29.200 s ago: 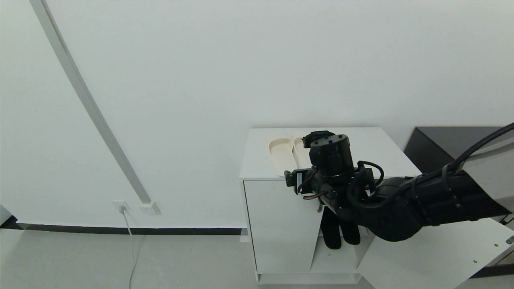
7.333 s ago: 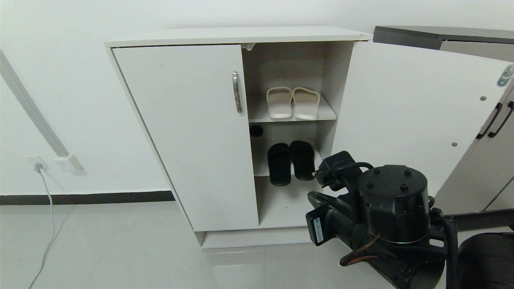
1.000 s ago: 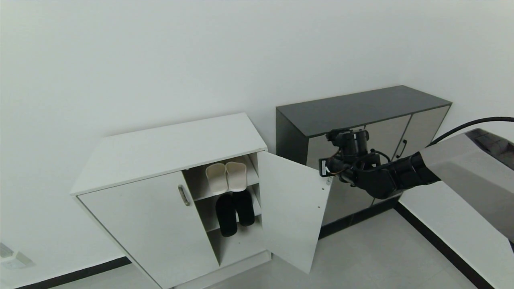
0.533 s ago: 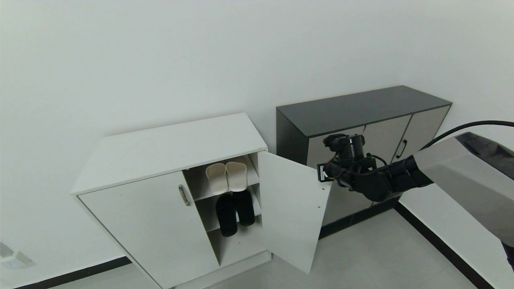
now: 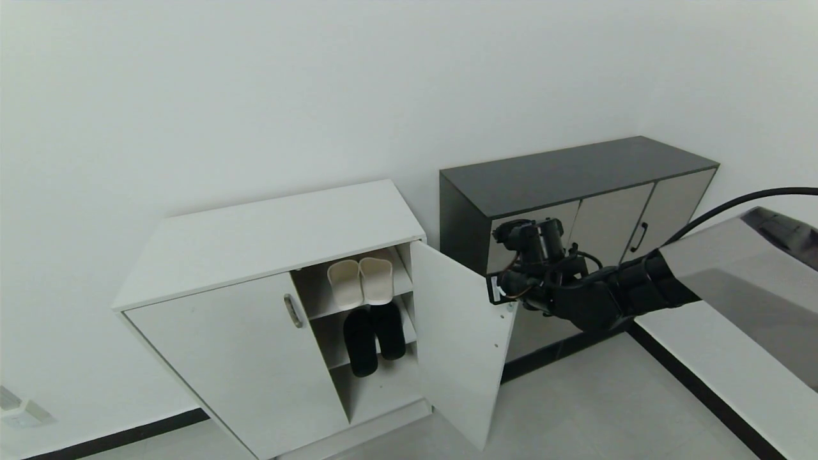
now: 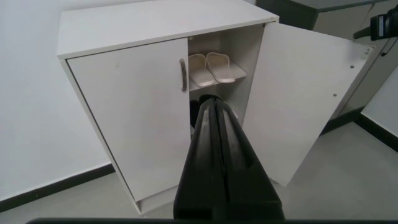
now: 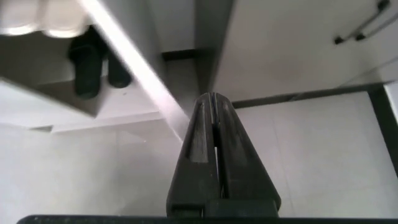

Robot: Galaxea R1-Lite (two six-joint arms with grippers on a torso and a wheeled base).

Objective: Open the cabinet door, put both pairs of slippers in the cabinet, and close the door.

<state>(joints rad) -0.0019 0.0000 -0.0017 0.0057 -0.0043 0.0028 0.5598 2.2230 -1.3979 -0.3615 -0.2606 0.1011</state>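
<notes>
Cabinet door (image 5: 460, 345), hinged on the right side of the white cabinet (image 5: 268, 230), open with its free edge swung to the near right. Right gripper (image 5: 503, 289), fingers pressed together and empty, lies just beside the door's outer face at the top free corner, so a closing push would run leftward. Left gripper (image 6: 214, 106), likewise closed and empty, is well apart. Beige slippers (image 5: 360, 281) occupy the upper shelf (image 5: 319, 310), black slippers (image 5: 374, 338) the lower. No writing is legible.

No legible text, numbers or signs on cabinet (image 5: 268, 230). White label (image 5: 495, 291) on right arm (image 5: 607, 295): print too small to read.
</notes>
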